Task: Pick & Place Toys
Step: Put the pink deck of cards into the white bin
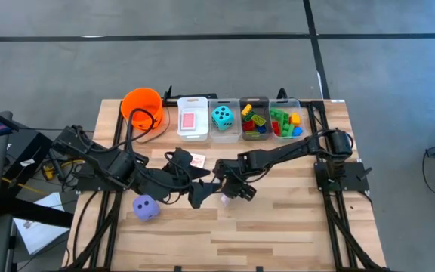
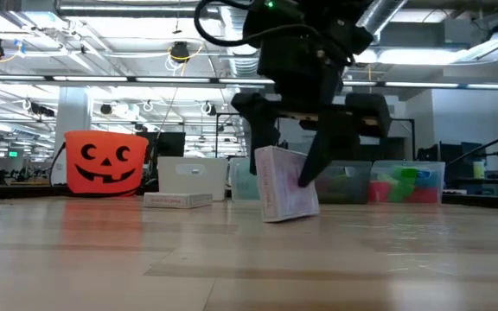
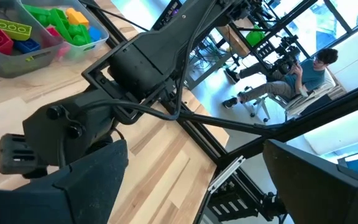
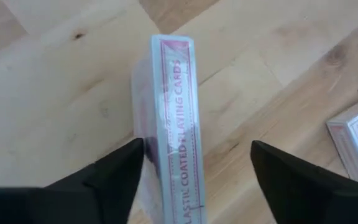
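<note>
The right end effector (image 4: 194, 171) is lowered over a pack of playing cards (image 4: 173, 124) standing on edge on the desk (image 1: 278, 219) near its middle. Its fingers (image 4: 107, 177) are spread either side of the pack, one touching it, not clamped. The left end effector (image 1: 195, 198) is held wide open, empty, just beside it.

Card pack's (image 4: 176, 124) near end cut off between right pincer's fingers (image 4: 114, 180).

Card pack (image 2: 285, 184) on edge between right pincer (image 2: 293, 154) fingers
</note>
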You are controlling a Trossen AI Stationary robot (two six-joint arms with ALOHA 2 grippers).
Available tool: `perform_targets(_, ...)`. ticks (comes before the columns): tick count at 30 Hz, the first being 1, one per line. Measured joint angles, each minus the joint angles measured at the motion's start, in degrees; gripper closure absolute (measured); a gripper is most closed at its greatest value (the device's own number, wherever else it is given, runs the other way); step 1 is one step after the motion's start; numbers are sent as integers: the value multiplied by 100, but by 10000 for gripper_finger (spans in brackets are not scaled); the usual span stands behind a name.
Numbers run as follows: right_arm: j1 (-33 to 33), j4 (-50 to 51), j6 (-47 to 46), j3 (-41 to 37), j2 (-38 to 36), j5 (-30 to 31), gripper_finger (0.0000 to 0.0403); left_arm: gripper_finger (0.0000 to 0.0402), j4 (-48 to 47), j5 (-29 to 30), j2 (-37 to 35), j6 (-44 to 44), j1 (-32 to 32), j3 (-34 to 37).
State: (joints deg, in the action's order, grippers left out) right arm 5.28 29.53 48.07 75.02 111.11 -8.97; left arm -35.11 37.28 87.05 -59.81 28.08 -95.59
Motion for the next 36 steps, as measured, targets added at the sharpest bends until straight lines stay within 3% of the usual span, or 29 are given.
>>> perform_targets(7,2,490,-458,238,-4,-13,207,33,0,-1,0,0,0,0)
perform_targets(13,2,850,-906,248,-9,-16,341,33,0,-1,0,0,0,0)
perform_targets(21,-50,1353,-2133,243,-285,-28,341,33,59,-1,0,-46,0,0)
perform_targets(27,-241,1064,-3170,243,-1265,77,341,33,140,-2,2,-44,-35,-2)
perform_targets(36,-829,398,-4541,254,-2762,1411,341,33,160,-1,2,135,-367,-2)
